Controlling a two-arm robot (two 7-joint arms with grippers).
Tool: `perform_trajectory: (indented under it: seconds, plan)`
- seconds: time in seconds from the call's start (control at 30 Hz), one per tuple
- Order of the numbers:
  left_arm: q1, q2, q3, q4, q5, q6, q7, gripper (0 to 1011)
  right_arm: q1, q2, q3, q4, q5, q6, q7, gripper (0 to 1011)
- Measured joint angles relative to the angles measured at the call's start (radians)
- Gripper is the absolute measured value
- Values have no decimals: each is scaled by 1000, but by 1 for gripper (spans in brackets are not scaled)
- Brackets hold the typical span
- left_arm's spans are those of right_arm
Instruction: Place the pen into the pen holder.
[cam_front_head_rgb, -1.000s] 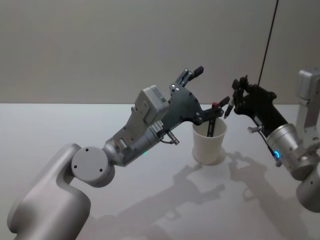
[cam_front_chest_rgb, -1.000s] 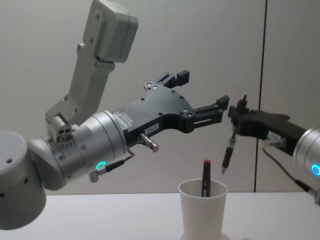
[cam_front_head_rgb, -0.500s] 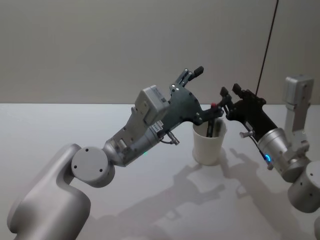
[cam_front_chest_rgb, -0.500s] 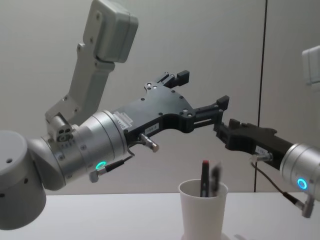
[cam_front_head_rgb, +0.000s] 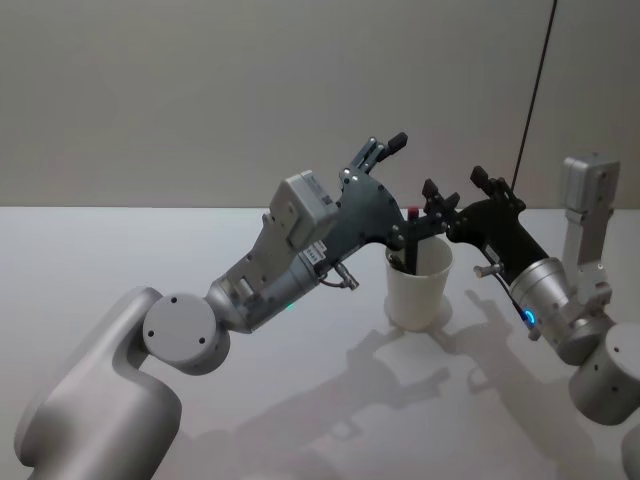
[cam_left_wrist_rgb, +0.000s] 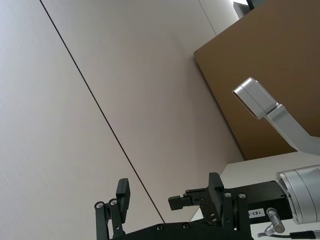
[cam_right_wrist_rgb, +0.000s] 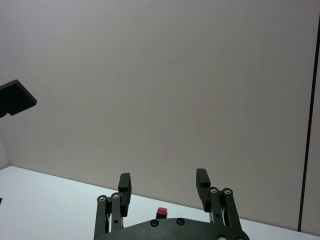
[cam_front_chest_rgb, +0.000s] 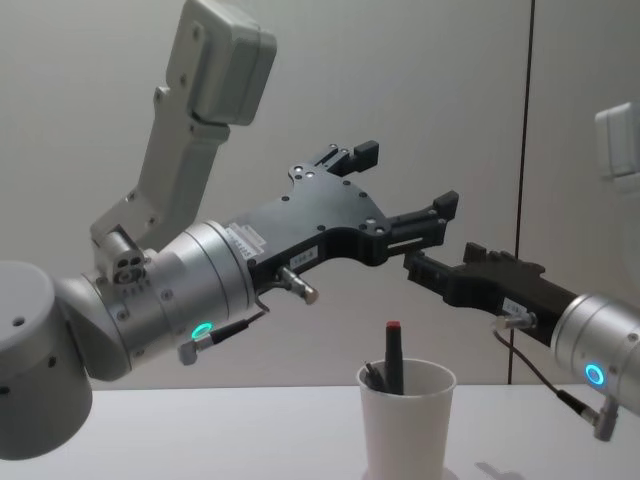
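Left arm reaches up and forward from the lower left, wrist angled upward — left gripper (cam_front_head_rgb: 402, 190) raised, fingers spread wide, nothing between them. Right arm comes in from the right, forearm sloping up toward centre — right gripper (cam_front_head_rgb: 458, 196) level with the left one and just beside it, fingers parted, empty.

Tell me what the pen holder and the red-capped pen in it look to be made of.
Pen holder: seemingly paper, matte white; its thin wall and rolled rim suggest a disposable cup. Red-capped pen: probably plastic, with a dark smooth barrel and a red end; the exact material is uncertain.
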Motion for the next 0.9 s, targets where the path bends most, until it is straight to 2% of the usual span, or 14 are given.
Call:
perform_trajectory:
  seconds: [0.03,0.07,0.2,0.27,0.9]
  plan:
    - [0,0,0,0,0,0,0,1000,1,0,0,2,1,-2,1,832]
    - [0,0,0,0,0,0,0,1000,1,0,0,2,1,-2,1,832]
    - [0,0,0,0,0,0,0,1000,1,-1,0,6,3,-6,3,964]
    - [0,0,0,0,0,0,0,1000,2,-1,0,7,3,-8,4,993]
    - [0,0,0,0,0,0,0,1000,2,0,0,11,6,-14,7,1001]
